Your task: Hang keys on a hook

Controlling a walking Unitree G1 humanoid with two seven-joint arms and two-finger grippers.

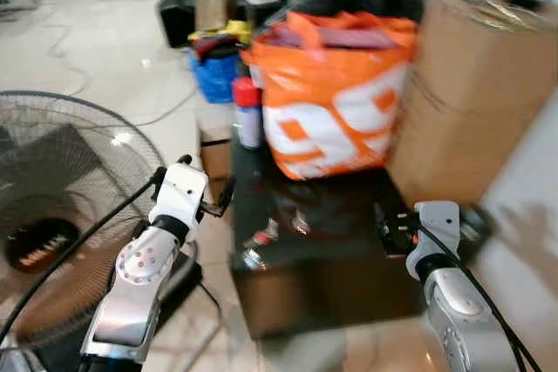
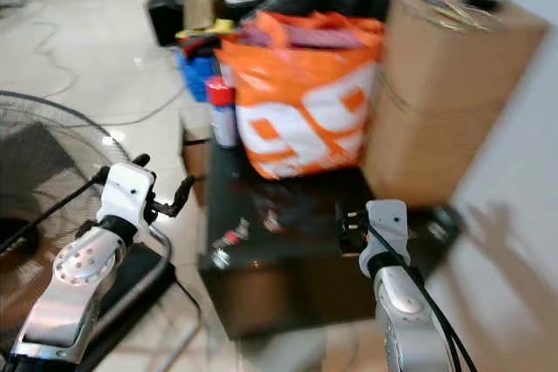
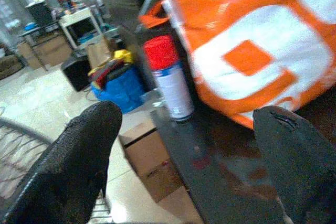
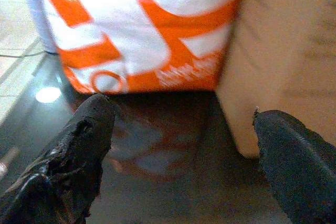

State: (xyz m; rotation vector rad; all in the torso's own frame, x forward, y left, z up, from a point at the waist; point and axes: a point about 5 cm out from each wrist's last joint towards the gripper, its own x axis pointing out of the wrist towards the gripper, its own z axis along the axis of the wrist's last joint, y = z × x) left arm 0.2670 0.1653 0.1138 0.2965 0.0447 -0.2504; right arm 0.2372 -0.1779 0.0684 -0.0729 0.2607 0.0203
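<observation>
1. You had a low, dark, glossy table (image 1: 349,259) in front of you, with the head views blurred.
2. On the table stood an orange-and-white bag (image 1: 336,98), stuffed full, with a red-capped spray can (image 1: 248,112) just beside it on your left and a large cardboard box (image 1: 475,93) just beside it on your right.
3. Small objects (image 1: 261,237) lay on the table's near left part; one may have been the keys, but the blur left you unable to tell. No hook could be made out.
4. Your left end effector (image 3: 184,145) hovered at the table's left edge, its two black fingers (image 3: 79,156) spread wide with nothing between them, pointing toward the spray can and the bag.
5. Your right end effector (image 4: 181,145) hung over the table's right part, fingers likewise spread apart and empty, aimed at the foot of the bag and the corner of the cardboard box.
6. A standing fan (image 1: 61,206) sat on the tiled floor (image 1: 96,50) to your left, and more clutter, including a blue bag (image 1: 214,76), lay beyond the table.
</observation>
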